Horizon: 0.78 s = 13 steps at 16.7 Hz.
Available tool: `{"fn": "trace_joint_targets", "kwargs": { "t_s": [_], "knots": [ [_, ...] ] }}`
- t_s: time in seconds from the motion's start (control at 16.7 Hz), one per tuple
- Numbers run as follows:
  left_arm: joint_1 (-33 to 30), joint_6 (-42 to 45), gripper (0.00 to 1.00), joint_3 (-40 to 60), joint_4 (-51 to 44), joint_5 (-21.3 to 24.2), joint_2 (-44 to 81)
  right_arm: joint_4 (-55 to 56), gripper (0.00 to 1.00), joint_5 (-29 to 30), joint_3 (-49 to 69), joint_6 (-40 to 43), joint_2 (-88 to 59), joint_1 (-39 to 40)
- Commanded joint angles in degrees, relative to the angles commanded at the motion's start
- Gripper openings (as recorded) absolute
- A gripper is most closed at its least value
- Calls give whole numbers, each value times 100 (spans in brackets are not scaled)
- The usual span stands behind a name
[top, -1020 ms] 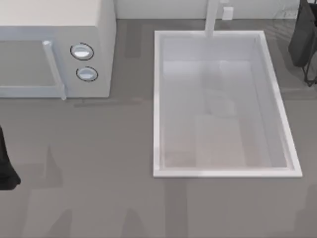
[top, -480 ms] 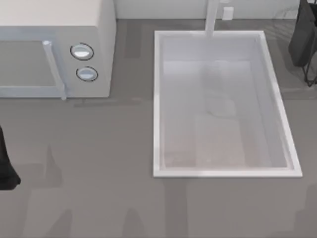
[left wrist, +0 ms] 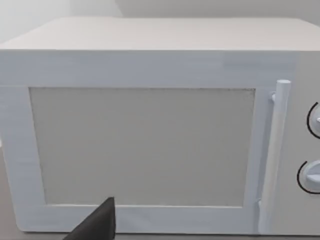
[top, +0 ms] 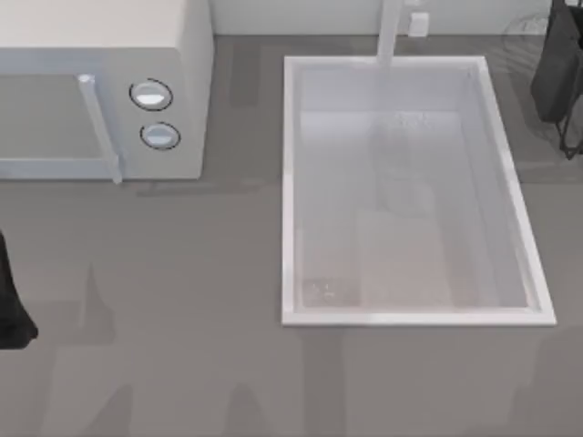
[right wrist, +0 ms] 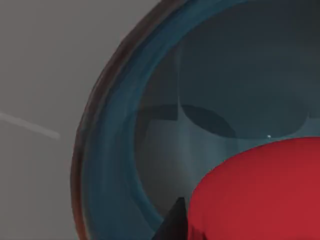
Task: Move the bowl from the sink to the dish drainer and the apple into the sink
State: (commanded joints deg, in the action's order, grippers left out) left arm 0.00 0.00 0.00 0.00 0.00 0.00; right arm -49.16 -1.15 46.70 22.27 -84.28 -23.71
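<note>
The right wrist view looks closely into the blue bowl (right wrist: 115, 150) with its dark reddish rim. The red apple (right wrist: 260, 195) lies inside the bowl. A dark part of my right gripper (right wrist: 172, 225) reaches in just beside the apple. In the top view the white sink (top: 290, 182) holds nothing inside its basin. Thin wires of the dish drainer (top: 526, 29) show at the back right corner. My left arm (top: 11, 309) is parked at the left edge, and a dark part of my left gripper (left wrist: 97, 225) faces the microwave door.
A white microwave (top: 100, 91) with two round knobs and a bar handle stands at the back left. The faucet post (top: 390, 32) rises behind the sink. Grey counter lies in front of the sink and the microwave.
</note>
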Motion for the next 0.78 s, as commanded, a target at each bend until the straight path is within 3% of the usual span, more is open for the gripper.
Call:
{"fn": "trace_joint_targets", "kwargs": {
  "t_s": [0.36,0.78],
  "knots": [
    [0,0,100,0,0,0,0,-1500,0,-5,975,11,546,-6],
    [0,0,100,0,0,0,0,-1507,0,8,1026,-12,559,56]
  ]
}}
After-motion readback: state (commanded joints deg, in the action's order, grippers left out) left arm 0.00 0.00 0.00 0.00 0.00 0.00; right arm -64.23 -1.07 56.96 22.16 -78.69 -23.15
